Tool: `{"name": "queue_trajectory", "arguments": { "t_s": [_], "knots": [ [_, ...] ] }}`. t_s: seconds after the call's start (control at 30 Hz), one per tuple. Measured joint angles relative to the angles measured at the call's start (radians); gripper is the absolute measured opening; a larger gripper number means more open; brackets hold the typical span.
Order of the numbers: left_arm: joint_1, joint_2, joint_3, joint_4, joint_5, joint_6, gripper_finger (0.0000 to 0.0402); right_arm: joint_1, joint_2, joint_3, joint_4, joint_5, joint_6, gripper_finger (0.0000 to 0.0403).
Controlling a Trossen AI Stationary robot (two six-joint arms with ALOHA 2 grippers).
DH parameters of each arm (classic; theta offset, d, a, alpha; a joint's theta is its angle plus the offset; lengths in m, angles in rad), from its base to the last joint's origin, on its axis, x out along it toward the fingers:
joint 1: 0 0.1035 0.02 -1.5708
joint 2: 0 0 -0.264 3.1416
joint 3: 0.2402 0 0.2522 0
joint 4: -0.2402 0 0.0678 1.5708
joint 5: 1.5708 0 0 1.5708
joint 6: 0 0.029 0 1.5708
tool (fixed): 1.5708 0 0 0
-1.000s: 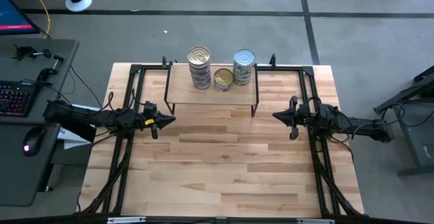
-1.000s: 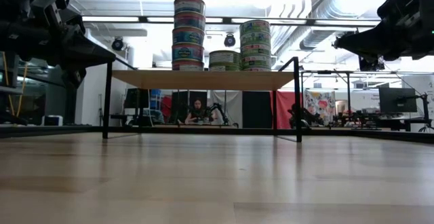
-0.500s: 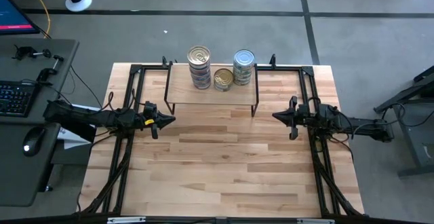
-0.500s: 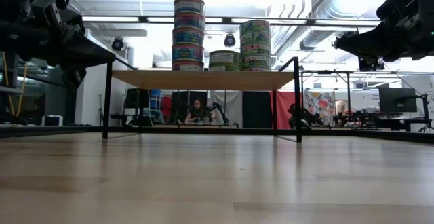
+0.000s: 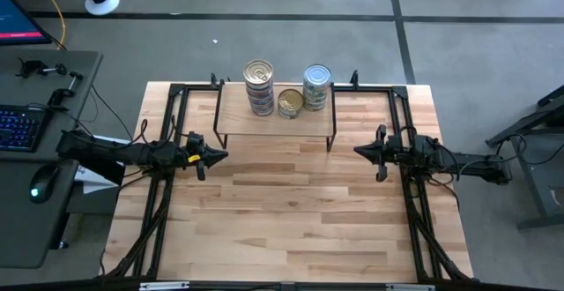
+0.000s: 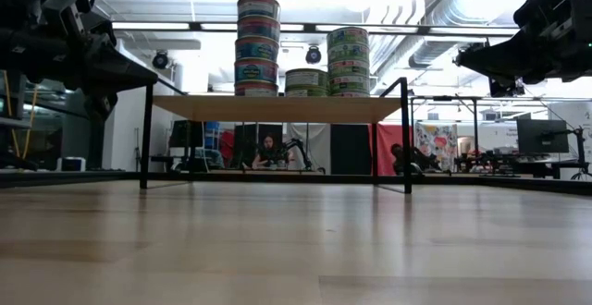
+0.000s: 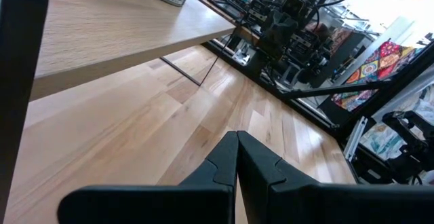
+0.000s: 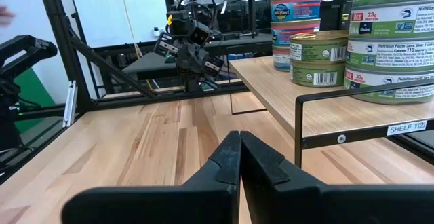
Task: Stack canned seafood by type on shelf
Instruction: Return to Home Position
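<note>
On the shelf [image 5: 264, 122], a light-wood board on black wire legs at the table's far middle, the canned seafood stands in three stacks: a tall stack [image 5: 258, 86] at the left, a low stack of gold-topped tins [image 5: 290, 103] in the middle, and a stack with green labels [image 5: 317, 86] at the right. In the low view they show as the tall stack [image 6: 257, 44], the low stack [image 6: 305, 81] and the green stack [image 6: 347, 60]. My left gripper [image 5: 222, 156] hovers shut at the table's left side. My right gripper [image 5: 359, 150] hovers shut at the right side. Both are clear of the tins.
A black metal frame [image 5: 167, 106] runs along the table's left, right and far edges. A bare stretch of tabletop [image 5: 291, 212] lies between the arms and toward the near edge. A desk with a keyboard [image 5: 18, 128] stands beyond the table's left edge.
</note>
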Motion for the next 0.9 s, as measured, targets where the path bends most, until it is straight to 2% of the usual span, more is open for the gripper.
{"name": "queue_trajectory", "arguments": {
  "t_s": [0.1, 0.37, 0.5, 0.67, 0.83, 0.9],
  "knots": [
    [0.000, 0.000, 0.000, -0.002, 0.001, 0.009, 0.0000, 0.000, 0.000, 0.000, 0.000, 0.000, 0.000, 0.0000],
    [0.008, -0.036, -0.001, -0.052, -0.017, 0.472, 0.0000, 0.000, 0.000, 0.000, 0.000, 0.000, 0.000, 0.0000],
    [0.044, -0.104, -0.001, -0.077, 0.097, 0.566, 0.0000, 0.000, 0.000, 0.000, 0.000, 0.000, 0.000, 0.0000],
    [0.080, -0.181, -0.001, -0.105, 0.262, 0.626, 0.0000, 0.000, 0.000, 0.000, 0.000, 0.001, 0.000, 0.0000],
    [0.084, -0.279, -0.001, -0.107, 0.279, 0.618, 0.0000, 0.000, 0.000, 0.000, 0.000, 0.000, 0.000, 0.0000],
    [0.084, -0.279, 0.001, -0.097, 0.278, 0.572, 0.0000, 0.000, 0.000, 0.000, 0.000, 0.000, 0.000, 0.0000]
  ]
}}
